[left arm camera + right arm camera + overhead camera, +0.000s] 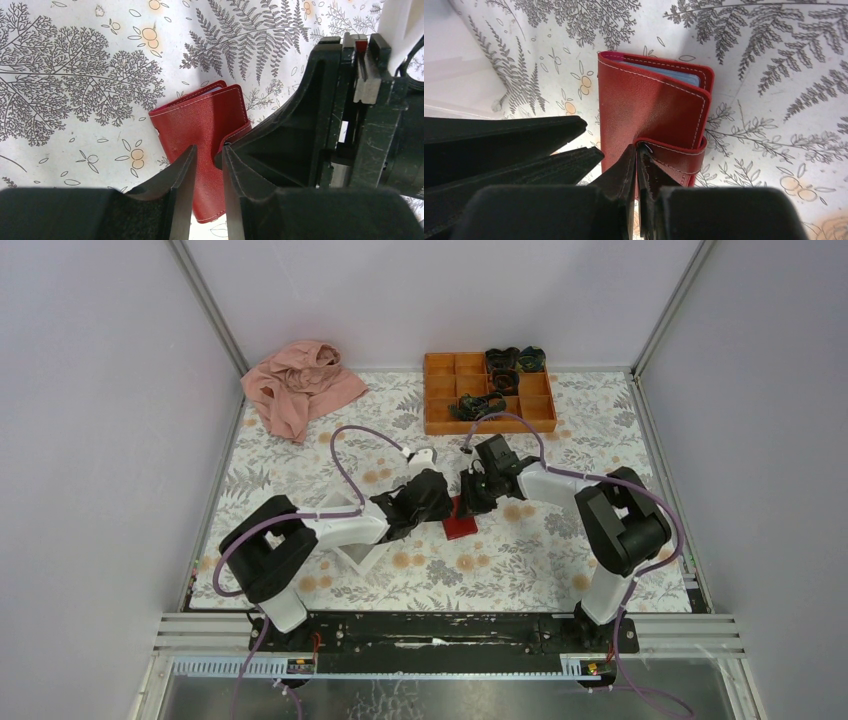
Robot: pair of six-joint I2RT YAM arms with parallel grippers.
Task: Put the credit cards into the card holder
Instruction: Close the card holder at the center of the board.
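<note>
Both at card holder (651,102): left gripper (209,152) ajar, right gripper (637,149) closed.

We're seeing soft, even, bright light from above in the overhead view, with only faint shadows on the tablecloth (520,540). Wrist views are sharp on the wallet (649,105), which throws a soft shadow to its right, while the gripper fingers (180,200) up close go dark and a bit blurry.
</note>
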